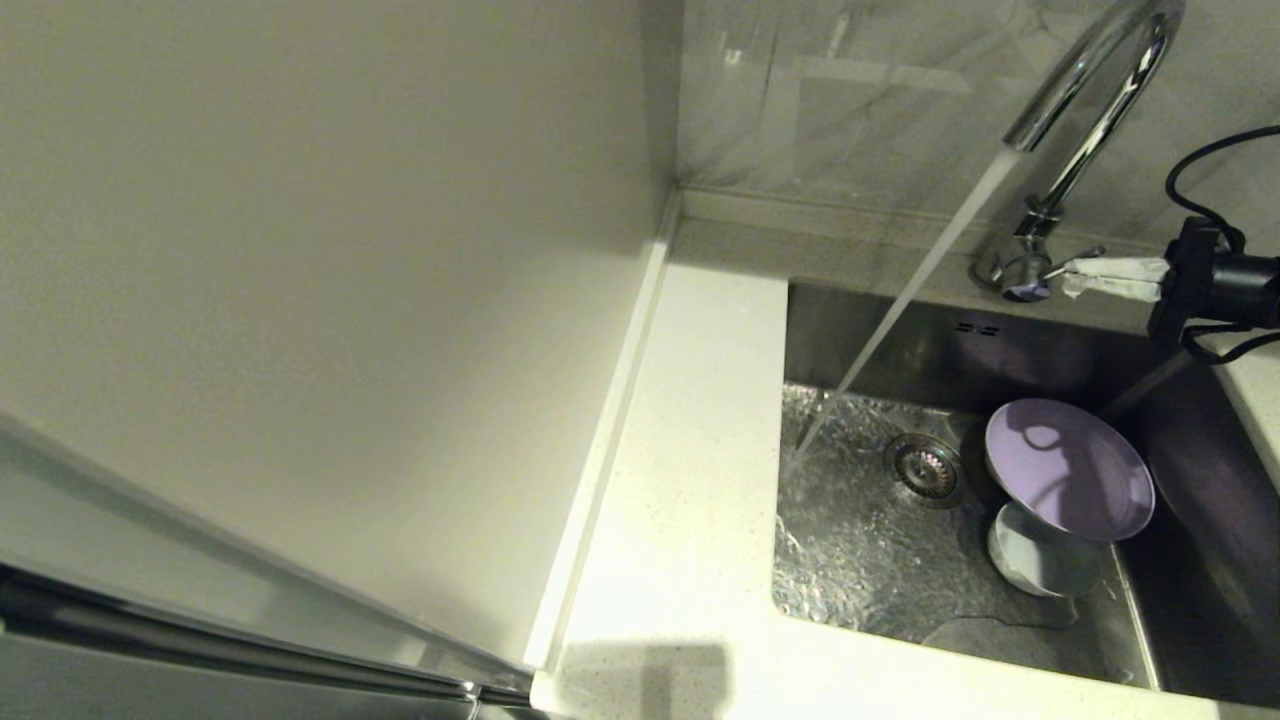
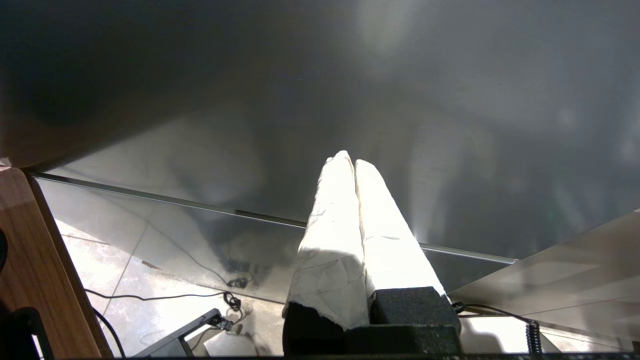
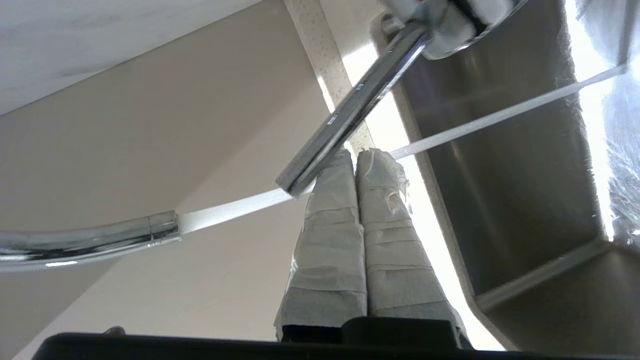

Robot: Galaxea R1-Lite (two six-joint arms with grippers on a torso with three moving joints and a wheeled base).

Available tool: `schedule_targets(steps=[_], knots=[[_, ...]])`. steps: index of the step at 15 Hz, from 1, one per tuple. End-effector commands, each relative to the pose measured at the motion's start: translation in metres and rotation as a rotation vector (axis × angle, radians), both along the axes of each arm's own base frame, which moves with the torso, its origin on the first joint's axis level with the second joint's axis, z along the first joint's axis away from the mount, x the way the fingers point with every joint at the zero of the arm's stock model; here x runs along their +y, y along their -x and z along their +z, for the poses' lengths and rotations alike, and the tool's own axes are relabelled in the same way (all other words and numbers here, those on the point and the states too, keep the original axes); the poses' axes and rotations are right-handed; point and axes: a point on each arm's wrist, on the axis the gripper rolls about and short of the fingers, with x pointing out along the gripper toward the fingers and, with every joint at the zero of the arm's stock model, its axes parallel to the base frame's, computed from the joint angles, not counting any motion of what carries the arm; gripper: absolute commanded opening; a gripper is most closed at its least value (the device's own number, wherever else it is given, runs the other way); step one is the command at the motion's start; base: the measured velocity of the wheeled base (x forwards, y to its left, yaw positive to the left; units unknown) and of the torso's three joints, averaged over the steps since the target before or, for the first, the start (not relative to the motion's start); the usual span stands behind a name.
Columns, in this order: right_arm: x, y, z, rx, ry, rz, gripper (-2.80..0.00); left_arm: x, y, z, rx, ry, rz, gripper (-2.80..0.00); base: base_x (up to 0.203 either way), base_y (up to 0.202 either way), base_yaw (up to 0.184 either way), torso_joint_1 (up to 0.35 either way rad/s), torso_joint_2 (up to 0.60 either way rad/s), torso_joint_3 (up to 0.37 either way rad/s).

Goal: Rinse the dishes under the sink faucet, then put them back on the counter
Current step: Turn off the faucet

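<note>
Here, right pincer [image 1: 1072, 280] closed, tips at faucet [image 1: 1085, 120] lever [image 1: 1075, 262]

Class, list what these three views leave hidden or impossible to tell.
- Pink cup: in no view.
- Bowl: head view, far side covered by the tilted plate.
- Faucet: head view, arch cut by the top edge.
- Right gripper at the lever: contact unclear in either view.
- Left gripper: parked, sink unseen.
</note>
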Motion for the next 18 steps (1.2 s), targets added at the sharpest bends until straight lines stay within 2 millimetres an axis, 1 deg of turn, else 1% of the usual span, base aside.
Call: schedule_targets(steps=[1,3,5,8,11,15,18], knots=[[0.003,-0.001,0.003,0.01,-0.015,0.012,-2.8,0.0,0.0,-0.001,0.003,0.0,0.0,-2.8,0.0,0.0,0.0,0.0,0.0,0.0],[0.008,-0.004,0.002,0.013,-0.015,0.016,-2.8,0.0,0.0,-0.001,0.003,0.0,0.0,-2.8,0.0,0.0,0.0,0.0,0.0,0.0],[0.009,-0.007,0.002,0.002,0.007,-0.026,-2.8,0.0,0.0,-0.001,0.003,0.0,0.0,-2.8,0.0,0.0,0.0,0.0,0.0,0.0],[0.014,-0.014,0.005,-0.052,0.046,-0.063,-2.8,0.0,0.0,-0.001,0.003,0.0,0.0,-2.8,0.0,0.0,0.0,0.0,0.0,0.0],[0.017,-0.021,0.003,-0.078,0.065,-0.102,-2.8,0.0,0.0,-0.001,0.003,0.0,0.0,-2.8,0.0,0.0,0.0,0.0,0.0,0.0],[0.016,-0.025,0.005,-0.111,0.059,-0.12,-2.8,0.0,0.0,-0.001,0.003,0.0,0.0,-2.8,0.0,0.0,0.0,0.0,0.0,0.0],[0.016,-0.022,0.011,-0.124,0.058,-0.121,-2.8,0.0,0.0,-0.001,0.003,0.0,0.0,-2.8,0.0,0.0,0.0,0.0,0.0,0.0]])
